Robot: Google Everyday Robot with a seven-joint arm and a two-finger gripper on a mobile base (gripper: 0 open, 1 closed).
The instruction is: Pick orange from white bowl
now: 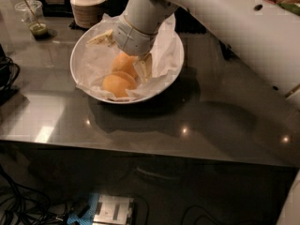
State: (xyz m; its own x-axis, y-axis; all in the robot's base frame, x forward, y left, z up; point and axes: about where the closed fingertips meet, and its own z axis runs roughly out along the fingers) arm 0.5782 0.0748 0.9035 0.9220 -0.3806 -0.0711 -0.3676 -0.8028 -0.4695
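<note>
The white bowl [84, 86] stands on the dark table, lined with crumpled white paper. Two oranges lie in it: the front orange [117, 85] and the rear orange [123, 63], touching each other. My gripper [124, 53] reaches down into the bowl from the upper right, right over the rear orange. Its pale fingers are spread apart, one finger [145, 67] at the orange's right side, the other [104, 38] at the back left. The wrist hides the top of the rear orange. The gripper is open.
A small ribbed beige lidded container [87, 4] stands just behind the bowl. A clear cup with green contents [35, 20] is at the back left. Cables [8, 74] lie at the left edge. The table's front edge [140, 146] runs below.
</note>
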